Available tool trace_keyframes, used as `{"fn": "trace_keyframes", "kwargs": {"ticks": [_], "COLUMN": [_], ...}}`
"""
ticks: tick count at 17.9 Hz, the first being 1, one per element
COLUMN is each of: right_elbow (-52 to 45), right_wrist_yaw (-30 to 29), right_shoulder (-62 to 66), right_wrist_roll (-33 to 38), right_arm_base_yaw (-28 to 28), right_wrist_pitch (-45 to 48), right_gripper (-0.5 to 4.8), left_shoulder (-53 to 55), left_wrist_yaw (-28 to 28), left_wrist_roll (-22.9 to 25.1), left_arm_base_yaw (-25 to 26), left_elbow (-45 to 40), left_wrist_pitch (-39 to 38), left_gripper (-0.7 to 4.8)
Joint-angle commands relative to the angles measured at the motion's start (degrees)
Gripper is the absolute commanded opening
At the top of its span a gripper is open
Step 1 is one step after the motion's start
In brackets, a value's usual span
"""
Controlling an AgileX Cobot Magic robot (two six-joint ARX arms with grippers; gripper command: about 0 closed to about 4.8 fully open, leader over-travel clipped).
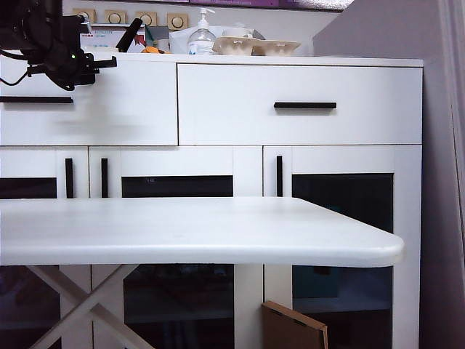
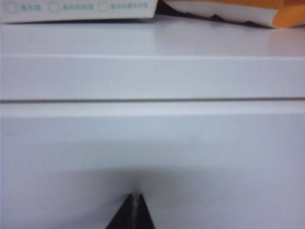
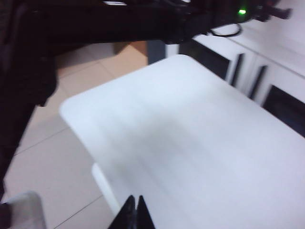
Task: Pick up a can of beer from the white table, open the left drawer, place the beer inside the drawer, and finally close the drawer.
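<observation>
The can of beer is out of view in every frame. The white table [image 1: 218, 233] fills the foreground, and its rounded corner [image 3: 181, 143] lies ahead of my right gripper [image 3: 136, 201], which hovers shut and empty near the table's edge. The left drawer [image 1: 123, 102] is shut flush, its black bar handle [image 1: 36, 99] at the far left. My left gripper [image 1: 81, 67] is raised in front of that drawer's upper part. In the left wrist view its shut, empty tips [image 2: 136, 198] are right at the white drawer front [image 2: 152, 143], just below the seam under the cabinet top.
The wider right drawer [image 1: 305, 123] is closed beside the left one. A clear pump bottle [image 1: 201, 35], trays [image 1: 254, 46] and boxes [image 2: 76, 8] stand on the cabinet top. Dark glass doors [image 1: 341, 218] are below, and cardboard [image 1: 294, 329] is on the floor.
</observation>
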Motion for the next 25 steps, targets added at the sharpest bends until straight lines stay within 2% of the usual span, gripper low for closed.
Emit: {"fn": "trace_keyframes", "kwargs": {"ticks": [1, 6, 10, 12, 14, 17, 19, 22, 25], "right_elbow": [0.35, 0.42, 0.46, 0.46, 0.46, 0.35, -0.79, -10.32, -23.23], "right_wrist_yaw": [0.35, 0.28, 0.98, 8.07, 14.71, 15.08, 10.34, 4.07, 3.74], "right_shoulder": [-0.2, -0.26, -2.64, -5.05, -7.76, -12.2, -14.49, -21.55, -31.67], "right_wrist_roll": [0.22, 1.07, 1.05, 0.52, -1.2, -5.03, -6.99, -6.4, -5.11], "right_arm_base_yaw": [0.11, 0.09, 0.02, 0.0, 0.0, -0.31, -0.31, -0.94, -0.87], "right_wrist_pitch": [0.61, 0.55, 0.48, -1.86, -5.99, -9.68, -10.86, -7.76, 1.09], "right_gripper": [-0.05, -0.05, -0.06, -0.06, -0.06, -0.06, -0.06, -0.06, -0.05], "left_shoulder": [-0.42, -2.82, -10.62, -15.5, -20.76, -30.56, -39.01, -54.66, -71.1], "left_wrist_yaw": [-0.13, 0.83, 5.14, 5.66, 6.29, 9.07, 9.07, 5.46, 5.38], "left_wrist_roll": [0.02, -0.17, -0.24, -0.68, -3.34, -3.8, -3.58, 0.44, 0.33], "left_arm_base_yaw": [0.48, 0.33, 0.28, 0.13, 0.11, 0.02, -0.44, -3.13, -4.92], "left_elbow": [0.5, 0.5, 0.44, 0.11, -2.73, -10.05, -18.08, -33.18, -46.64], "left_wrist_pitch": [0.26, -4.7, -11.3, -16.83, -17.99, -18.25, -18.4, -18.08, -18.21], "left_gripper": [-0.05, -0.05, -0.05, -0.05, -0.05, -0.05, -0.05, -0.05, -0.05]}}
